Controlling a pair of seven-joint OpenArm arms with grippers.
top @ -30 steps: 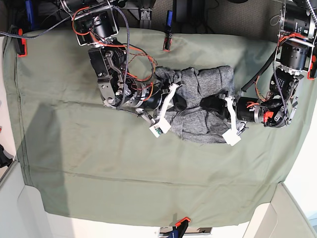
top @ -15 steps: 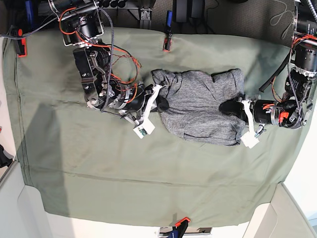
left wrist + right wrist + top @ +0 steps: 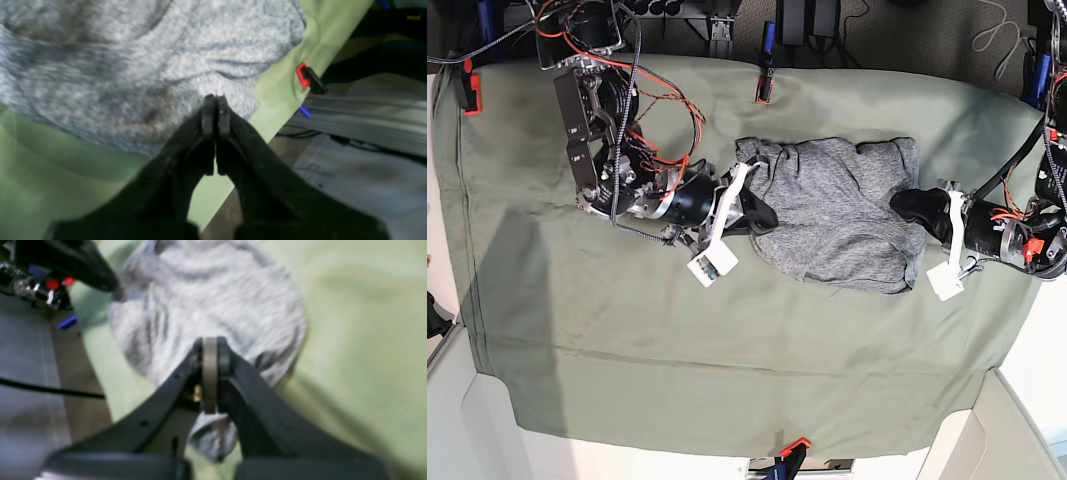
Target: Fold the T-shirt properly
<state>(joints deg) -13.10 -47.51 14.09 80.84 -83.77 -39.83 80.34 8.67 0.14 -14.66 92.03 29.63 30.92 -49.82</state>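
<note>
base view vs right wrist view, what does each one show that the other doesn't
Only the base view shows the whole olive-green cloth and its clamps. Only the right wrist view shows the grey fabric close up beneath the right gripper's shut, empty jaws. Both show the T-shirt bunched on the cloth.

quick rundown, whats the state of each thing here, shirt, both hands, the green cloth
T-shirt: bunched and wrinkled, lying loose on the cloth, not neatly folded.
Left hand: shut, empty, raised above the shirt.
Right hand: shut, empty, raised above the shirt.
Green cloth: spread under the shirt, creased, clipped at its edges.
</note>
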